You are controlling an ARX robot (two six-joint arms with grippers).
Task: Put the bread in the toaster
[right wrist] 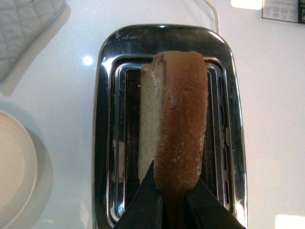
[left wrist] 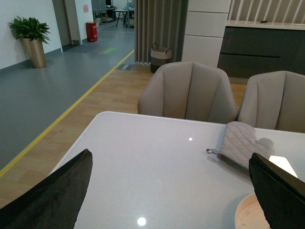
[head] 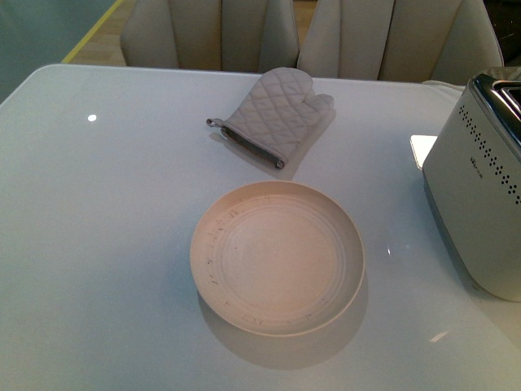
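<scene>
- Black fingers [right wrist: 143, 207] of the right claw [right wrist: 174, 206] are closed narrowly on the bread [right wrist: 176, 114], one on each face of the slice, pinching it at the crust end.
- Bread stands on edge, reaching out ahead of this claw, darker crust uppermost and its pale crumb face showing on one side.
- Directly beneath claw and slice lies the toaster [right wrist: 106, 119], its chrome top and open slots facing up; the bread hangs over the slots, and how deep it sits I cannot tell.
- Nothing lies between the slice and the slots.
- Off to one side of the right claw, past the toaster's edge, are the plate [right wrist: 14, 167] and a corner of the mitt [right wrist: 24, 21], both clear of the toaster.
- The left claw [left wrist: 167, 200] is spread wide, holding nothing, above the white worktop [left wrist: 143, 162].
- Ahead of it and towards one finger [left wrist: 281, 191] lies the grey mitt [left wrist: 240, 143]; the plate's rim shows just beside that finger.
- Beyond the worktop's far edge stand two chairs [left wrist: 188, 90].
</scene>
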